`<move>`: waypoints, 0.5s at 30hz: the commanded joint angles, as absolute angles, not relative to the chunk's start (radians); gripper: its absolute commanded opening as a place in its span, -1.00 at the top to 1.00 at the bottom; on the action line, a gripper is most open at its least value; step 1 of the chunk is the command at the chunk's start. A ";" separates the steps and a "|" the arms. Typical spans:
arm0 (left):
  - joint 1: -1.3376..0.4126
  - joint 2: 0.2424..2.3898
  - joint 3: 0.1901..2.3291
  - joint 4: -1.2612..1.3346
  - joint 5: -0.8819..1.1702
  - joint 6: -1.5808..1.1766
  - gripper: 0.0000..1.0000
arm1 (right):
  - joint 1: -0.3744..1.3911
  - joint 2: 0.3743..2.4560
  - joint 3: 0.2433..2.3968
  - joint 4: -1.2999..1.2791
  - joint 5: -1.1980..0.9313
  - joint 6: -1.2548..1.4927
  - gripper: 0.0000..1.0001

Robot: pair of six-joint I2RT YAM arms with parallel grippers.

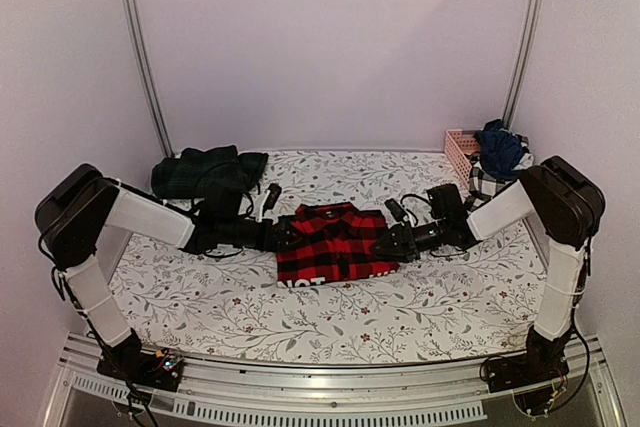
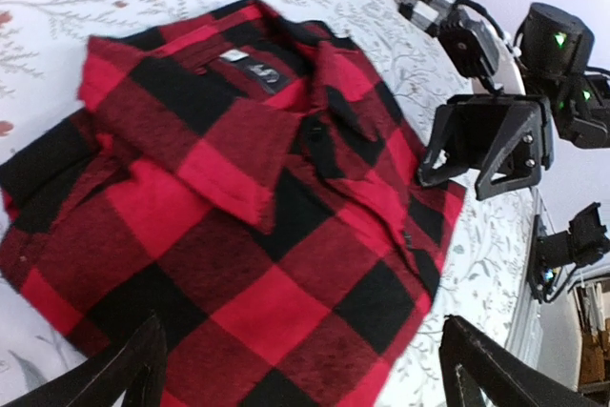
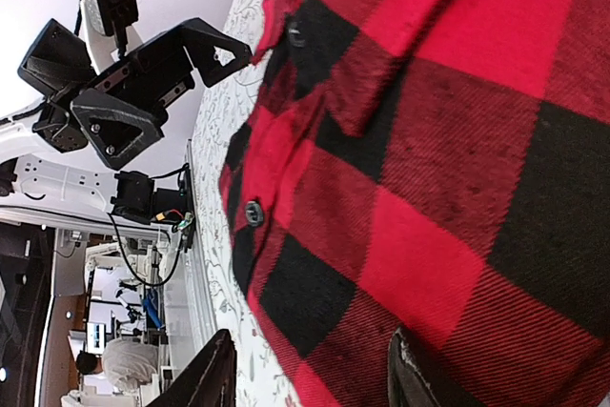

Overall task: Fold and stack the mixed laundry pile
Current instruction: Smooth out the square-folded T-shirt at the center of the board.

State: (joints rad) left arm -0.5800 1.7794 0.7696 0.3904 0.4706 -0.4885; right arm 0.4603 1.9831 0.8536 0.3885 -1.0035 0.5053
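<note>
— Red-and-black shirt (image 1: 333,242) folded flat mid-bench, collar toward the far wall.

— Biggest risk from here?

— Coming unfolded. Likely if lifted by one edge only: layers sliding apart, fold lost. Also skewing or stretching, if pulled from both sides out of step. And snagging the bench cloth (image 1: 200,287) along with the flannel, if closed too low.

— Anything crowding it?

— Not really. Green tartan heap (image 1: 205,172) at the back left, well apart. Pink basket (image 1: 460,152) at the back right, navy clothes (image 1: 498,145) at it, in or beside, hard to say. Could drop short of either if carried in a loose hold.

— Left fingers?

— Left fingers (image 2: 129,374) spread as wide as can be, holding nothing, set at the shirt's left edge and facing across the flannel.

— Right?

— Right fingers (image 3: 214,378) partly spread at the right edge, straddling it: one over the cloth, the other over the flannel. No pinch to be seen, fabric lying flat between.

— So flanked on both sides?

— Yes, shirt squarely between the two pairs. Touching or just clear of it: cannot tell. Worth closing both evenly, under every layer.
</note>
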 commanded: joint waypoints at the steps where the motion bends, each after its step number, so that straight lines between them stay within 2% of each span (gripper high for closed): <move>1: -0.673 1.706 0.817 0.333 0.526 -0.459 -0.99 | 0.488 1.852 0.869 0.327 -1.041 0.484 -0.07; 7: -0.769 1.799 0.845 0.433 0.600 -0.553 -0.99 | 0.558 1.910 0.925 0.357 -1.061 0.511 -0.08; 15: -0.693 1.941 0.718 0.571 0.643 -0.649 -0.99 | 0.512 2.117 0.870 0.435 -1.072 0.526 -0.05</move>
